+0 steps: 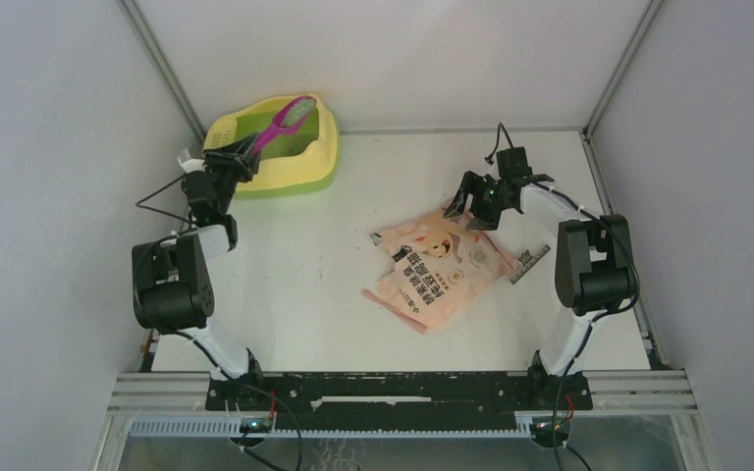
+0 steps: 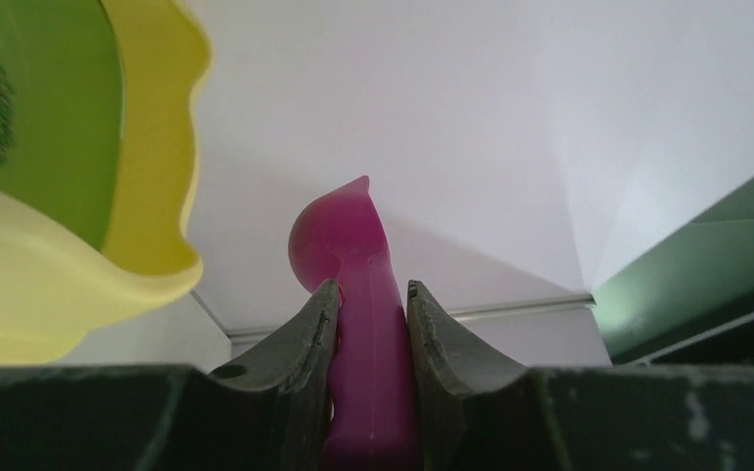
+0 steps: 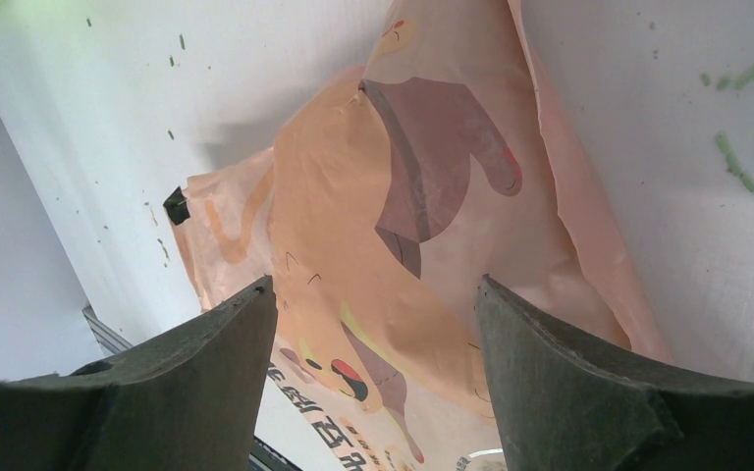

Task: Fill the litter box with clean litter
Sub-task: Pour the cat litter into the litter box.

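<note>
Magenta plastic scoop pinched in left hand, right hand spread (above crinkled pink bag)

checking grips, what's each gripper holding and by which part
Left gripper clamps the magenta scoop by its handle; right gripper, open above the bag, holds nothing.

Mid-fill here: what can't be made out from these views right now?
- Fill level of the litter box: too small in the top view, scoop crosses it; left wrist view blurred and cut off.
- Load on the scoop: too small, top view.
- Opening of the bag: right wrist view, fingers and edges cut it.
</note>
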You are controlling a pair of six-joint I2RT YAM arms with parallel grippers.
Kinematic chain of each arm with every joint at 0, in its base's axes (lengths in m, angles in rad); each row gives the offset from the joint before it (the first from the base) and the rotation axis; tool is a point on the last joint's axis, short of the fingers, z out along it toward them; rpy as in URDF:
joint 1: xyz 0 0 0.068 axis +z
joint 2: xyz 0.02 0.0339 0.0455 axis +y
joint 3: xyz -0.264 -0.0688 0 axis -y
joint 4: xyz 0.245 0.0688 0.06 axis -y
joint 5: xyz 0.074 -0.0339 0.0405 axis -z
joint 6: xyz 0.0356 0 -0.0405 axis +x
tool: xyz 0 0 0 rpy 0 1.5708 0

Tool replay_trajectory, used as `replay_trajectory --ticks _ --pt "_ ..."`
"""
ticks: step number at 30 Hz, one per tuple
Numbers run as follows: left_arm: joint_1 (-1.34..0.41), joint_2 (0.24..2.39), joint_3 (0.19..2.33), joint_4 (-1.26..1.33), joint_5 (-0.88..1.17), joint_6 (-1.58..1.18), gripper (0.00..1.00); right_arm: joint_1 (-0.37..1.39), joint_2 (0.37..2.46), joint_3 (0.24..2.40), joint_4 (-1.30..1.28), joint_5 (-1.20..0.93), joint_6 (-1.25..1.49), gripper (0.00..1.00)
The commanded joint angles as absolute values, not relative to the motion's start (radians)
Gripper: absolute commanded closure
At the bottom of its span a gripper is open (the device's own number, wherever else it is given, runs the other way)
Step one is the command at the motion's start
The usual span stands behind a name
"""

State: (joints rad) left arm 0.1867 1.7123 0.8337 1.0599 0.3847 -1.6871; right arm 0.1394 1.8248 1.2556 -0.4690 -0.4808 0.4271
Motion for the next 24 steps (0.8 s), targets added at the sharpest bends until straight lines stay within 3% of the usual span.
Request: replay_trajectory --ticks 1,17,24 --pt "0.214 1.705 0.973 0.859 0.348 -1.537 0.97 0.142 1.809 1.269 -0.474 -0.503 0.415 0.19" --pt "0.219 1.677 1.359 0.189 0.154 -0.844 0.96 0.128 1.780 1.269 -0.502 -0.513 0.397 0.19" --pt "0.102 1.724 1.577 -0.115 -0.123 -0.505 0.96 0.119 1.768 1.269 -0.506 -0.518 0.397 0.19"
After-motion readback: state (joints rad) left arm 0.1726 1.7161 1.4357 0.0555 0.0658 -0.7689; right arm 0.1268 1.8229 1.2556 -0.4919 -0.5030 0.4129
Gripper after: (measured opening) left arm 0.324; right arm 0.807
